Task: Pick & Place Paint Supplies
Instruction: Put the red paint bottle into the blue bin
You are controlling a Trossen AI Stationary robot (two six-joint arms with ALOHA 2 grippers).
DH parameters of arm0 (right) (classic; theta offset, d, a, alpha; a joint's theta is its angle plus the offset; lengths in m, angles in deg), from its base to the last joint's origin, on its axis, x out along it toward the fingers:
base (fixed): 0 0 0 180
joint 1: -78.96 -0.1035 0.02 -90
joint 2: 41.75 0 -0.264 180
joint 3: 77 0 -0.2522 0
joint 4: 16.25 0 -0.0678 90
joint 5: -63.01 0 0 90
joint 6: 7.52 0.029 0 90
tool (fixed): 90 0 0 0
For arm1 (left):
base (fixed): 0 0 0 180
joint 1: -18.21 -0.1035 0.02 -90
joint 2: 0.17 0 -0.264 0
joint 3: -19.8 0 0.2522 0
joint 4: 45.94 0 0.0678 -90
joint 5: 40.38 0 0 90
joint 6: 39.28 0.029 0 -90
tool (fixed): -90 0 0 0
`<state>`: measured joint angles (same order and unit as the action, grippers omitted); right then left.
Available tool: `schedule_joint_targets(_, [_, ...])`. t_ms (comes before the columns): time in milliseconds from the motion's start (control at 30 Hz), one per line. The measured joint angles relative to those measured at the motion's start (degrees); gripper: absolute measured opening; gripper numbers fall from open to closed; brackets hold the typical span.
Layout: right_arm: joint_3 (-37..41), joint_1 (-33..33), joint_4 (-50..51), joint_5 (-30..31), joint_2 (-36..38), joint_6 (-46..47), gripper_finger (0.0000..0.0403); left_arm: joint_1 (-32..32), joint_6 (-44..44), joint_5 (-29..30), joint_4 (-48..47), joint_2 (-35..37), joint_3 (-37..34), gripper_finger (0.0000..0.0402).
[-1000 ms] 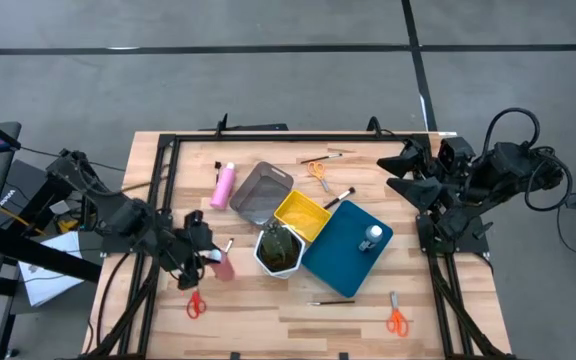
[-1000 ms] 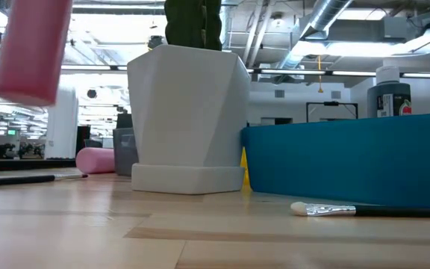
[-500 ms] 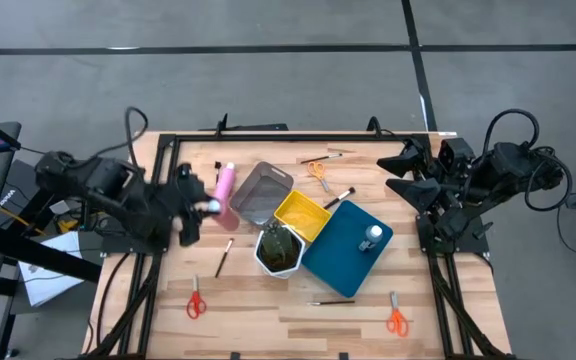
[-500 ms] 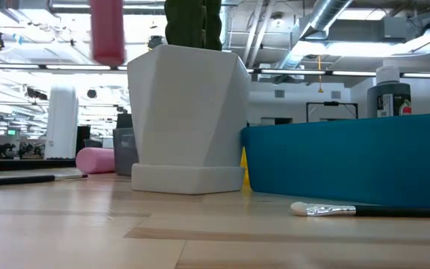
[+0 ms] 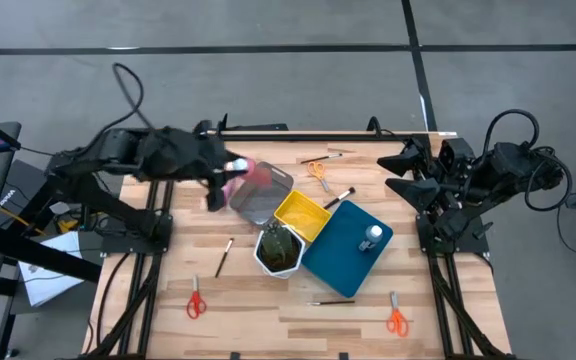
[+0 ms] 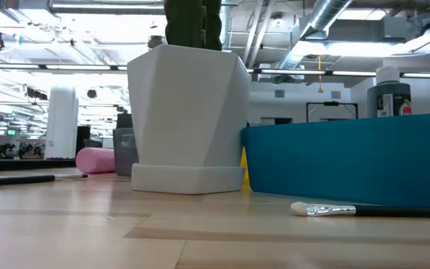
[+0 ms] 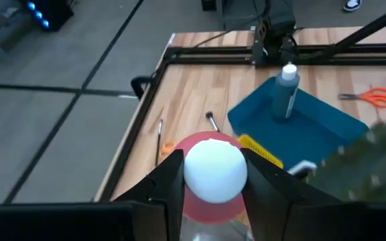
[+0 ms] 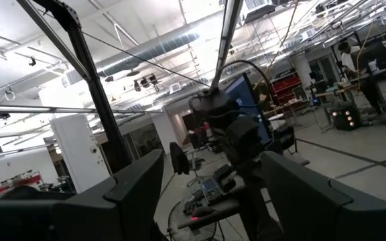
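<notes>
My left gripper (image 5: 230, 172) is shut on a pink bottle (image 5: 248, 171) with a white cap (image 7: 214, 169), above the far left edge of the grey tray (image 5: 261, 195). A second pink bottle (image 6: 95, 159) lies on its side on the table. A grey white-capped bottle (image 5: 371, 237) stands in the blue tray (image 5: 343, 255). Brushes (image 5: 223, 257) (image 5: 338, 198) (image 5: 330, 301) and scissors (image 5: 318, 172) (image 5: 196, 303) (image 5: 396, 319) lie flat on the wood. My right gripper (image 5: 400, 172) is raised at the right edge, open and holding nothing. My left gripper pinches the pink bottle at its white-capped end (image 7: 214, 169) between its two fingers (image 7: 169, 184), one on each side. The fingers come from the table's left, slanting down. The pink body (image 7: 210, 206) reaches beyond the fingertips. The bottle is lifted clear of the table.
A white hexagonal pot with a cactus (image 5: 279, 249) stands between the yellow tray (image 5: 301, 215) and the near side. The trays crowd the table's middle. Black frame rails (image 5: 298, 131) run along the far and side edges. Bare wood lies at the near left.
My left gripper has risen and swung from the near left of the table toward the far edge and the right, carrying the pink bottle. The bottle has gone up out of the low view and now hangs over the grey tray's edge.
</notes>
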<state>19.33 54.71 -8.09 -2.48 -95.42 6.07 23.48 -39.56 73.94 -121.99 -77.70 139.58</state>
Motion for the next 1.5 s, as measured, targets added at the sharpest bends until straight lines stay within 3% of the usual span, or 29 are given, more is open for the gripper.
schedule_joint_targets(267, [0.00,0.00,0.02,-0.02,0.00,-0.10,0.0249,-2.43,3.22,-5.20,-0.14,-14.35,15.66,0.0109])
schedule_joint_targets(433, [0.00,-0.04,0.02,-0.02,0.00,-0.10,0.0249,-2.78,2.33,-9.90,5.03,-20.70,21.06,0.0109])
schedule_joint_targets(1000, [0.00,-0.11,0.03,-0.04,0.00,0.38,0.0249,-4.71,-7.80,-22.19,25.06,-33.54,21.61,0.0109])
schedule_joint_targets(1500, [0.00,-0.11,0.02,-0.04,0.02,0.97,0.0249,-6.72,-11.06,-27.45,26.97,-42.72,21.59,0.0109])
